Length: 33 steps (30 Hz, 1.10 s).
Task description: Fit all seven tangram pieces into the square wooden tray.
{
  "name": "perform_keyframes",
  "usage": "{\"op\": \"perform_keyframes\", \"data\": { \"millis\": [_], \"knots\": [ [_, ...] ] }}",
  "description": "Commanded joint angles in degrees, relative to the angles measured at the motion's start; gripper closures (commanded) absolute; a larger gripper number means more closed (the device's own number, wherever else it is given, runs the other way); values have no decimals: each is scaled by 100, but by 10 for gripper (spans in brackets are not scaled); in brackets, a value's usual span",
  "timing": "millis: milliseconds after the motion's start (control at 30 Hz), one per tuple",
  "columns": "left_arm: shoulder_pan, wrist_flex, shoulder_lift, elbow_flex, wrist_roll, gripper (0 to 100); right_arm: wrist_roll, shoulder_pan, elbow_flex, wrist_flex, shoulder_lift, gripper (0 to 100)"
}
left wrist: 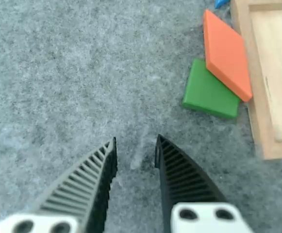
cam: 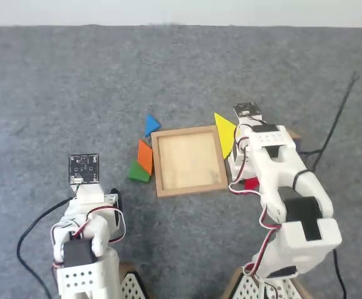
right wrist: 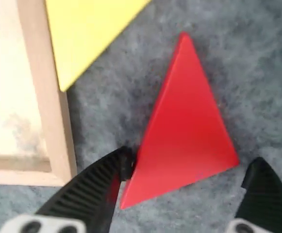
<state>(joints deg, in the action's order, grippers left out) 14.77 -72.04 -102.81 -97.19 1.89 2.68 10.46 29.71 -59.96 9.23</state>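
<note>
Yellow triangle (cam: pixel 225 132) beside wooden tray (cam: pixel 192 189)

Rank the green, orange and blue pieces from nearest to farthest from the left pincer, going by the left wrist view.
1. Green piece, out on the carpet.
2. Orange piece, along the tray edge.
3. Blue piece, beyond the orange.

White arms (cam: pixel 293 205) with black ribbed jaws, red-and-white cables (cam: pixel 263 232).

High camera stares down over the desk (cam: pixel 43 75); both wrist cameras sit close above it, each catching the rim of the wooden tray (cam: pixel 156 165), apparently from opposite sides.
</note>
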Motion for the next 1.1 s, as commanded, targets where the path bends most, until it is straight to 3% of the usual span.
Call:
{"op": "perform_keyframes", "data": {
  "millis": [0,233,967,1067],
  "knots": [
    [18,-26,-123,75,62,871,-70,-75,-387,31,233,630],
    [18,-26,-123,75,62,871,-220,-66,-431,-119,268,731],
    [18,-26,-123,75,62,871,-202,-22,-967,-989,-1077,719],
    [18,-26,-123,75,62,871,-185,-22,-826,-840,-875,664]
  ]
}}
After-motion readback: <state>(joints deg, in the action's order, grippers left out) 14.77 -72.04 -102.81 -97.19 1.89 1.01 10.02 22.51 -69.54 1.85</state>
